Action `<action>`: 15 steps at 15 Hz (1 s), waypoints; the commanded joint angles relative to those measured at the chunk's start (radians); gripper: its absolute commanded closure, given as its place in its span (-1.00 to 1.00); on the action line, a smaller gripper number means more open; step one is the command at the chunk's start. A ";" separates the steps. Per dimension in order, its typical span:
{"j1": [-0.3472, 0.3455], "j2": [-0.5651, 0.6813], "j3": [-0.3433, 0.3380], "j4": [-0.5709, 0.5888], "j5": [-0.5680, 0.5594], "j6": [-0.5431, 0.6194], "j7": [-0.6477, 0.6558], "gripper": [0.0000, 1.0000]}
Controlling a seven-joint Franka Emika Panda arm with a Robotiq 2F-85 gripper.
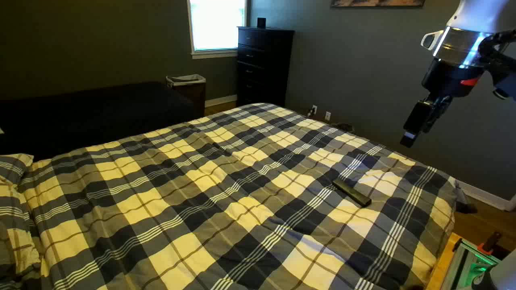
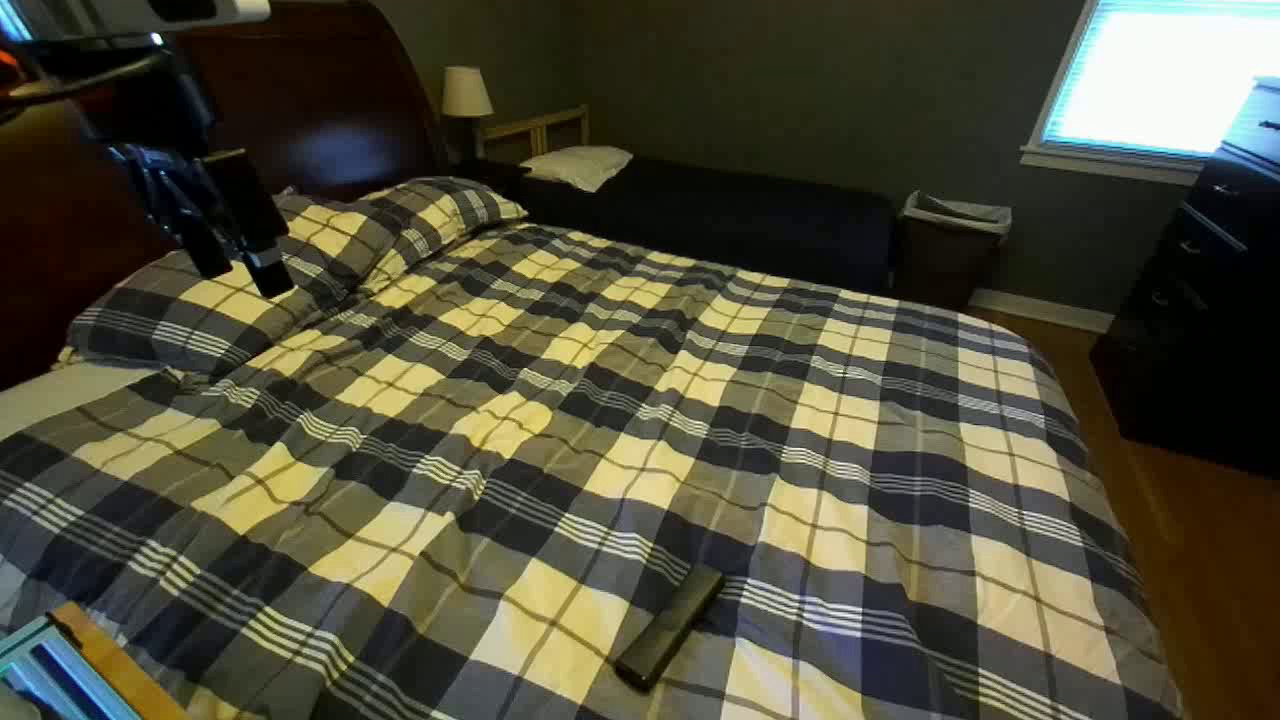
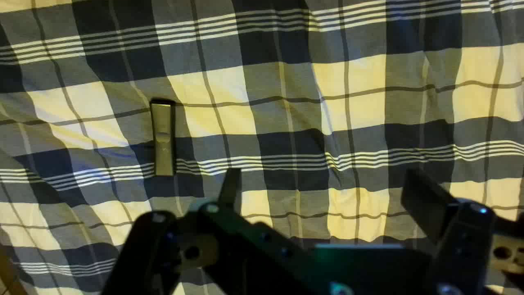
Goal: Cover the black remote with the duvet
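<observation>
Nearest the wrist lens, at five o'clock: gripper (image 3: 321, 186) with jaws spread wide — and plaid duvet (image 3: 282, 82) visible through the gap. On top of the duvet, at nine o'clock in the wrist view: black remote (image 3: 163, 139), uncovered and apart from the gripper, lengthwise from twelve to six. In an exterior view, black remote (image 1: 351, 193) at four o'clock, slanting from ten to four; in an exterior view, black remote (image 2: 668, 628) at six o'clock, slanting from one to seven. Spread broad and lightly rippled, checked in cream-yellow, black and grey: same duvet in both exterior views. Raised clear of the duvet in both: gripper, tipped downward — with arm (image 1: 461, 44) at two o'clock in an exterior view. Farther back in an exterior view, dark dresser (image 1: 264, 66) at twelve o'clock, bright window (image 1: 217, 26) between eleven and twelve, lined hamper (image 1: 196, 94) between ten and eleven. In an exterior view, plaid pillows (image 2: 190, 310) at nine o'clock, wooden headboard (image 2: 320, 110) at ten, pale-shaded lamp (image 2: 467, 92) at eleven, dark bed (image 2: 740, 205) at one.
</observation>
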 commanded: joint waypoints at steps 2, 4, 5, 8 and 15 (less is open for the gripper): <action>0.013 0.002 -0.009 0.002 -0.008 -0.002 0.009 -1.00; 0.013 0.002 -0.009 0.003 -0.008 -0.002 0.009 -1.00; 0.000 0.024 -0.019 0.010 -0.005 0.011 0.017 -1.00; -0.095 0.087 -0.084 0.005 -0.017 0.132 0.088 -1.00; -0.346 0.296 -0.264 -0.009 -0.098 0.496 0.118 -1.00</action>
